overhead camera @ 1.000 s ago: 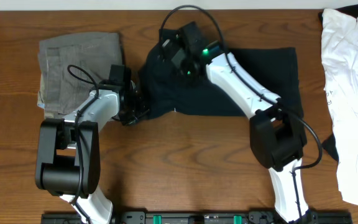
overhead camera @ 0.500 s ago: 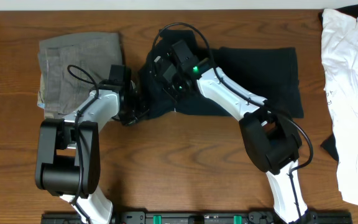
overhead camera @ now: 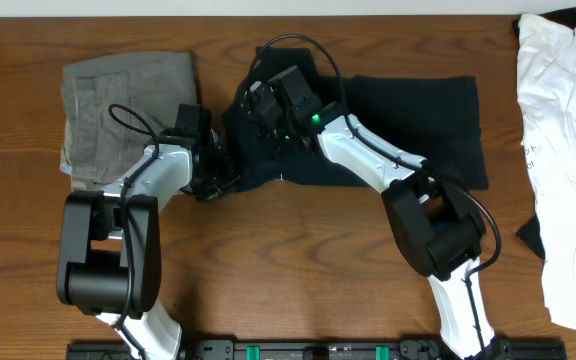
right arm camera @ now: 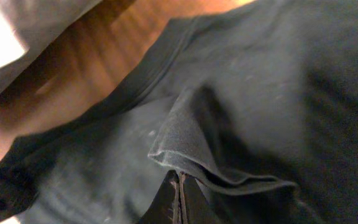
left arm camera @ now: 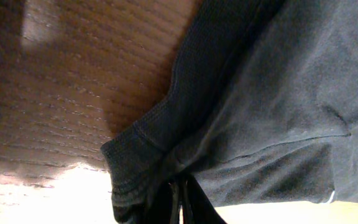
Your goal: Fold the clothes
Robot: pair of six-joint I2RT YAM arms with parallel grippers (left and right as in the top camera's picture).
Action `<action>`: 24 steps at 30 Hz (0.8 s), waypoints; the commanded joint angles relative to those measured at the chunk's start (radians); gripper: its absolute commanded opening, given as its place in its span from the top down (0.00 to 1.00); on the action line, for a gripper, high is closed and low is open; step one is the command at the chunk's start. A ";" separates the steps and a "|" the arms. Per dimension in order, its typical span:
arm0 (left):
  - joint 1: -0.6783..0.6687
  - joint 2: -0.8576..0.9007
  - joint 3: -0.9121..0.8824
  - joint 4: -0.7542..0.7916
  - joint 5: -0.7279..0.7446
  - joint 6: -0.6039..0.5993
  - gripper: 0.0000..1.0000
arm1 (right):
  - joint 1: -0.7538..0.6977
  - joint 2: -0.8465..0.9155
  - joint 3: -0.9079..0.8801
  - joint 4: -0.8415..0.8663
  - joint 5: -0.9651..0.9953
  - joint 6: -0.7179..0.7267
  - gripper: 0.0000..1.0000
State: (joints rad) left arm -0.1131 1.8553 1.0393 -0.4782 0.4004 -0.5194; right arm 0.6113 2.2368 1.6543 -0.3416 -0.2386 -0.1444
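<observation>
The black T-shirt [overhead camera: 418, 120] lies on the tabletop [overhead camera: 298, 270] and stretches away to the right of both grippers. In the last second the right gripper [right arm camera: 178, 193] has moved a little toward the left gripper [left arm camera: 180, 198] and has closed completely, empty beside a raised fold of the shirt. The left gripper stays clamped on the shirt's hemmed edge. With only the left holding cloth, I judge the next fold cannot begin yet.
</observation>
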 commanded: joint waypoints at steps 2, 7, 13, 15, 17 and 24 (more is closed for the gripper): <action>0.005 0.013 -0.015 -0.010 -0.080 0.013 0.94 | 0.003 0.034 -0.002 0.020 0.041 0.036 0.99; 0.005 0.013 -0.014 -0.009 -0.080 0.013 0.94 | -0.001 0.075 -0.002 0.103 0.119 0.080 0.99; 0.005 0.013 -0.015 -0.009 -0.080 0.013 0.94 | -0.020 0.105 -0.002 0.229 0.256 0.096 0.95; 0.005 0.013 -0.015 -0.009 -0.080 0.013 0.94 | -0.032 0.102 0.000 0.287 0.286 0.096 0.92; 0.005 0.013 -0.014 -0.009 -0.080 0.013 0.94 | -0.050 0.093 0.015 0.324 0.295 0.096 0.89; 0.005 0.013 -0.015 -0.009 -0.081 0.014 0.94 | -0.119 0.017 0.116 0.111 0.265 0.205 0.77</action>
State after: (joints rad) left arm -0.1131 1.8553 1.0393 -0.4778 0.3992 -0.5194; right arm 0.5270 2.3283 1.7134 -0.1555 0.0303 -0.0170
